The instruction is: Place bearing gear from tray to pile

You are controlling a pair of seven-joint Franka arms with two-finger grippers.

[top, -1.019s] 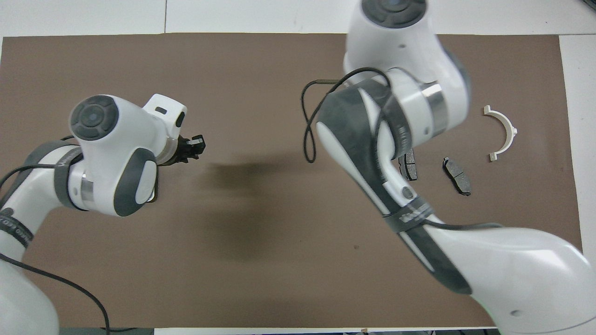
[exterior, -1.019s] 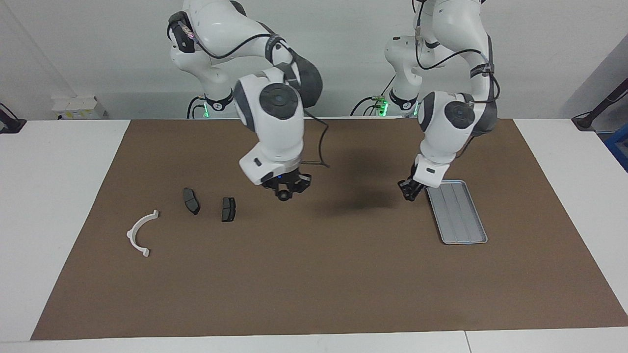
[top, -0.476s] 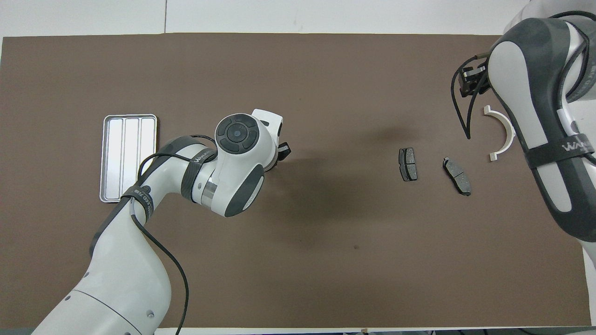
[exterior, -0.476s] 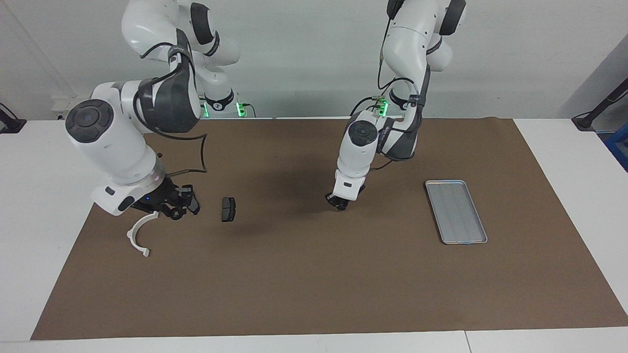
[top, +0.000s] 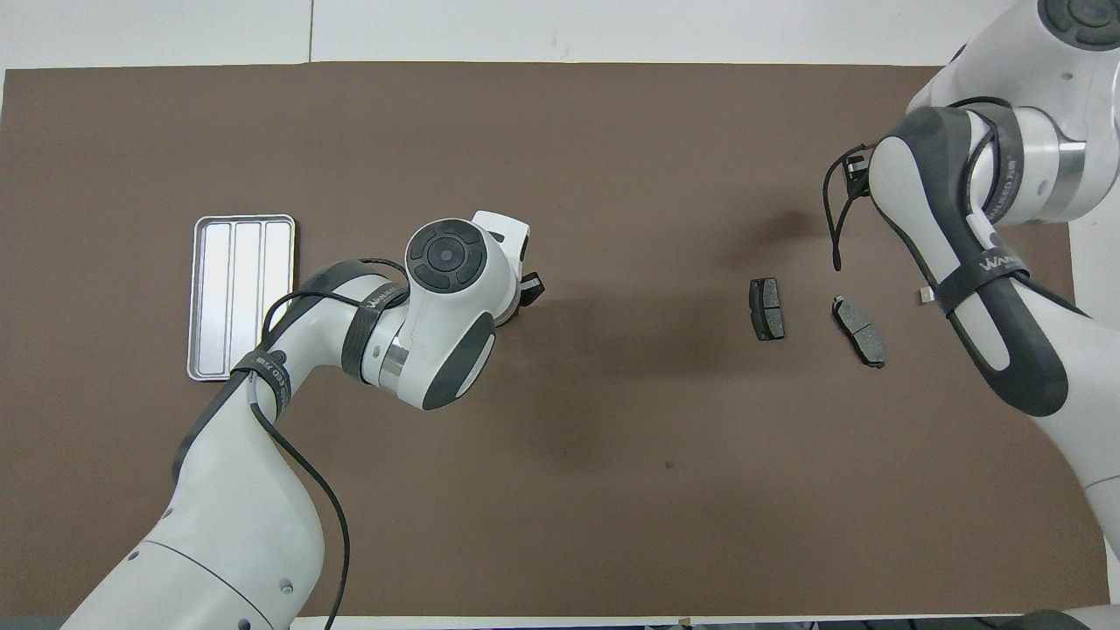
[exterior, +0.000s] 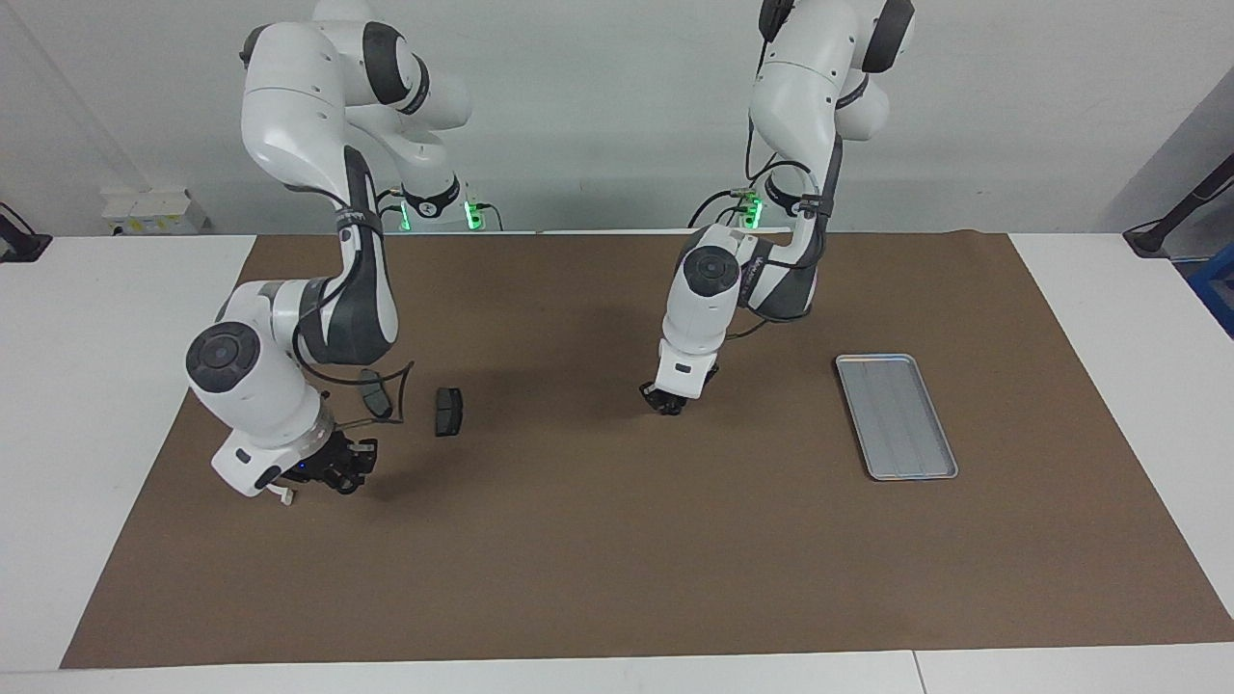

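Note:
The silver tray (exterior: 897, 416) (top: 241, 297) lies bare toward the left arm's end of the mat. The pile is toward the right arm's end: two dark grey plates (exterior: 448, 412) (top: 767, 308), (exterior: 374, 388) (top: 859, 331), and a white half-ring bracket (exterior: 285, 495) (top: 923, 297). Only one tip of the bracket shows. My right gripper (exterior: 339, 474) (top: 851, 167) hangs low just over the bracket and covers most of it. The bearing gear is hidden. My left gripper (exterior: 667, 403) (top: 528, 287) waits low over the mat's middle, between the tray and the pile.
A brown mat (exterior: 617, 559) covers most of the white table (exterior: 96, 386). The right arm's black cable (exterior: 386, 395) loops down in front of one grey plate.
My right arm swung from the mat's middle to the pile end and came down over the white bracket. My left arm left the tray's side for the middle and then held still.

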